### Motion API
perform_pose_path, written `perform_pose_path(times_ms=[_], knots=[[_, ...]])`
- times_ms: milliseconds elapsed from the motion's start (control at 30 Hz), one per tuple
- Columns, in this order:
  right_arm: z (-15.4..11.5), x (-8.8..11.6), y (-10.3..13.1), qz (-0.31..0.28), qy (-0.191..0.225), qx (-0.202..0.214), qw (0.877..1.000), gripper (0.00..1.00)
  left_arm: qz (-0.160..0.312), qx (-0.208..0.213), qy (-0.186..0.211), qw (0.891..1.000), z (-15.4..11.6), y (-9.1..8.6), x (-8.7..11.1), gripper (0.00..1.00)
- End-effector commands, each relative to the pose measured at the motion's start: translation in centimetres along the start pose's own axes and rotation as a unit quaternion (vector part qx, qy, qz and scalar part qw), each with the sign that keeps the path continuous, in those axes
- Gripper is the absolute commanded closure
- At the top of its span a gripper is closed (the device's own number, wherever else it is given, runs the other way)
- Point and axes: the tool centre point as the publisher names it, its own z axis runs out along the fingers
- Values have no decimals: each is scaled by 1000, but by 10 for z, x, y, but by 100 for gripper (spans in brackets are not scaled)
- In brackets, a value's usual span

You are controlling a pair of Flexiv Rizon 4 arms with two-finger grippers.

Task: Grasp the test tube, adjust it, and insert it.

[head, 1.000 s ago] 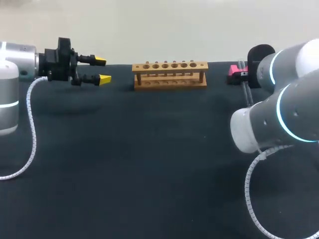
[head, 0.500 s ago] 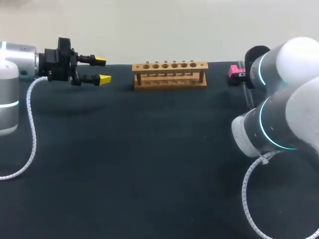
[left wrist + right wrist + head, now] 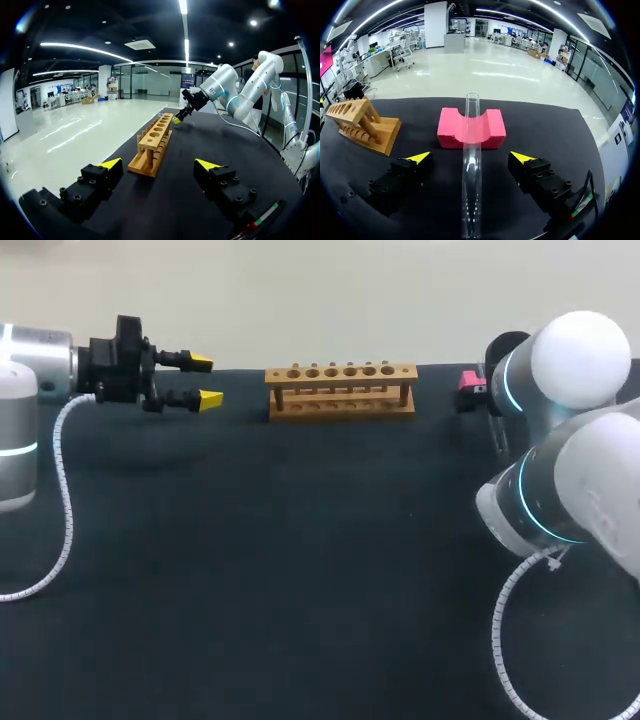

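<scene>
- The black table [image 3: 300, 570] is what everything's parked on.
- The right arm [image 3: 570, 490] is seen hunched over the table's far right corner. Its right gripper [image 3: 470, 157] is spread wide with nothing gripped. The tube just lies in the gap, and neither yellow tip is touching it.
- The left arm [image 3: 30, 370] is held level above the far left of the table. Its left gripper [image 3: 205, 380] is pointed along towards the rack, fingers wide apart, nothing held.
- The wooden rack [image 3: 341, 389] is stood at the far edge, roughly mid-table, with a row of holes on top.
- A pink block [image 3: 470, 129] with a groove is set near the far right corner, well apart from the rack.
- The test tube [image 3: 471, 165], clear glass, is laid with one end resting in that groove. The rest runs back between the right gripper's fingers.
</scene>
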Motion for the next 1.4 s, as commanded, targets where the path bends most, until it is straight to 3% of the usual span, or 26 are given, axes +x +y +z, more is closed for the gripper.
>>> perform_pose_path(times_ms=[33,100,167,233,267,333,467,567,900,967,1000,1067,1400], knots=[[6,0,-2,1,-2,-11,1000,0,2,-2,-2,1000,-1,-2,1,0],[7,1,-2,1,-2,-13,1000,0,2,-2,-2,1000,-1,-2,1,0],[8,1,-3,0,-2,-17,1000,12,2,-2,-2,1000,-1,-2,1,0],[9,2,-4,0,-2,-18,1000,16,2,-2,-2,1000,-1,-2,1,0],[10,2,-4,-1,-2,-19,1000,23,2,-2,-2,1000,-1,-2,1,0],[11,2,-5,-1,-1,-20,1000,26,2,-2,-2,1000,-1,-2,1,0],[13,2,-6,-4,0,-25,1000,43,2,-2,-2,1000,-1,-2,1,0],[16,3,-6,-6,3,-29,1000,49,2,-2,-2,1000,-1,-2,1,0],[20,5,-8,-6,9,-32,999,53,2,-2,-2,1000,-1,-2,1,0],[20,5,-8,-6,9,-32,999,69,2,-2,-2,1000,-1,-2,1,0],[20,5,-8,-6,8,-32,999,87,2,-2,-2,1000,-1,-2,1,0],[20,5,-8,-6,8,-32,999,98,2,-2,-2,1000,-1,-2,1,0],[13,6,-2,13,11,-25,1000,100,2,-2,-2,1000,-1,-2,1,0]])
